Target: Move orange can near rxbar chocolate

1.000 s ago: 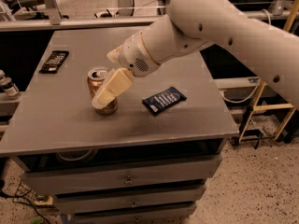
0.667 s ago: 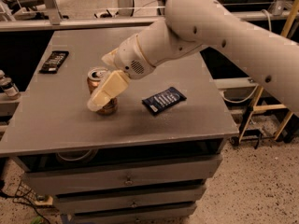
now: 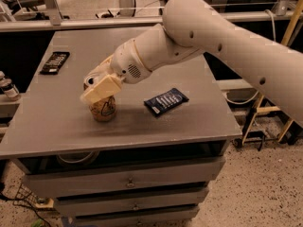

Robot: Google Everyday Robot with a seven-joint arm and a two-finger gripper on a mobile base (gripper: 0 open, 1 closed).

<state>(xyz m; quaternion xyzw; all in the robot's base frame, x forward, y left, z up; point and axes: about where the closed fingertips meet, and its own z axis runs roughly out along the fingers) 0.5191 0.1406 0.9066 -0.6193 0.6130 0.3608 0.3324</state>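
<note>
The orange can [image 3: 103, 109] stands upright on the grey table [image 3: 57, 126], left of centre and near the front. My gripper [image 3: 98, 90] is down over the can's upper half and hides its top. The rxbar chocolate [image 3: 55, 62], a flat black wrapper, lies at the table's far left edge, well behind and left of the can.
A navy-blue wrapper bar [image 3: 166, 101] lies right of the can. My thick cream arm [image 3: 213, 37] reaches in from the upper right over the table. Drawers sit below the tabletop. A small bottle [image 3: 8, 88] stands on a lower ledge left of the table.
My gripper has shifted slightly left across the can's top. The can has shifted slightly left and toward the front; both bars stay where they were.
</note>
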